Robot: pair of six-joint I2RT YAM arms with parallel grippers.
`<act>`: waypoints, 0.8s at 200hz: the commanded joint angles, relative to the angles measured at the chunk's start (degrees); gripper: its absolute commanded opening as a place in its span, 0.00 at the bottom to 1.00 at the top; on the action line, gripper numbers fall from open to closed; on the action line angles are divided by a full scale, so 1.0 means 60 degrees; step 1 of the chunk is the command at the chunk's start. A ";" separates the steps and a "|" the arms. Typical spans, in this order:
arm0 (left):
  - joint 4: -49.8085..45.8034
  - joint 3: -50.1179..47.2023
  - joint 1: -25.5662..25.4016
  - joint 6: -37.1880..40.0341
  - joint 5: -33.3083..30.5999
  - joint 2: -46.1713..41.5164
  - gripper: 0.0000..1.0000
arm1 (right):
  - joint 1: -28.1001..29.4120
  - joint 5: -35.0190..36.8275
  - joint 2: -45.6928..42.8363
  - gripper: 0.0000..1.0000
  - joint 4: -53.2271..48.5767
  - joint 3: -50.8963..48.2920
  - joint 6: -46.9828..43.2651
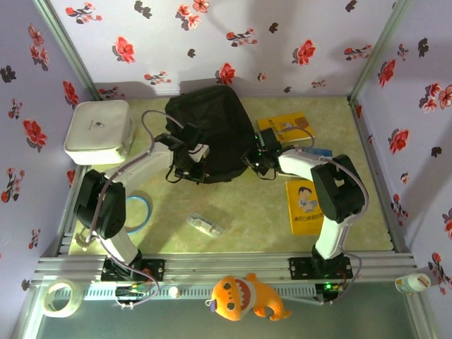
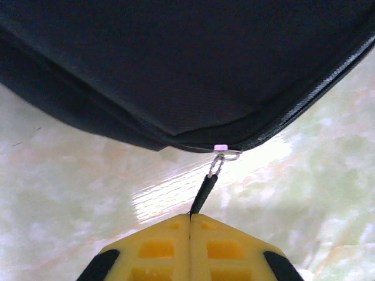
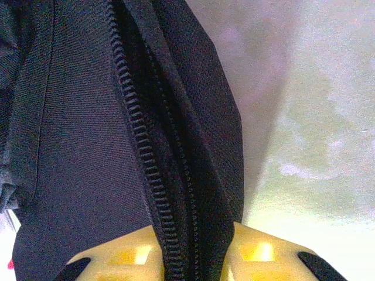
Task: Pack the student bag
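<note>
Top external view: student bag [image 1: 208, 127] slumped on worktop [image 1: 240, 212] just right of white case [image 1: 99, 132], looks soft, floppy, probably light; best held as now, left tool [image 2: 189, 219] clamped on zipper pull [image 2: 205, 190], right tool [image 3: 193, 237] pinching the zipper seam [image 3: 149, 170].

Your student bag [image 2: 176, 64] cut off by the left wrist view's edges, end of its zipper pull [image 2: 203, 193] hidden inside your closed left gripper [image 2: 189, 216], blue ring [image 1: 143, 212] half behind the left arm [image 1: 134, 169], clear item [image 1: 205, 224] too small to name.
</note>
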 commanded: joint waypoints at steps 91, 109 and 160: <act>-0.0174 0.0719 0.0258 0.0563 -0.1082 0.0980 0.00 | -0.0227 0.0809 -0.0208 0.32 -0.0690 0.0428 -0.0861; 0.0002 0.0773 0.0178 0.0589 -0.0603 0.0952 0.00 | -0.0205 0.0202 -0.0624 0.45 -0.0536 0.0155 -0.0426; 0.0753 0.0671 -0.0267 0.0266 0.0554 0.1035 0.00 | 0.0443 -0.0435 -0.1738 0.69 -0.0057 -0.1003 0.1655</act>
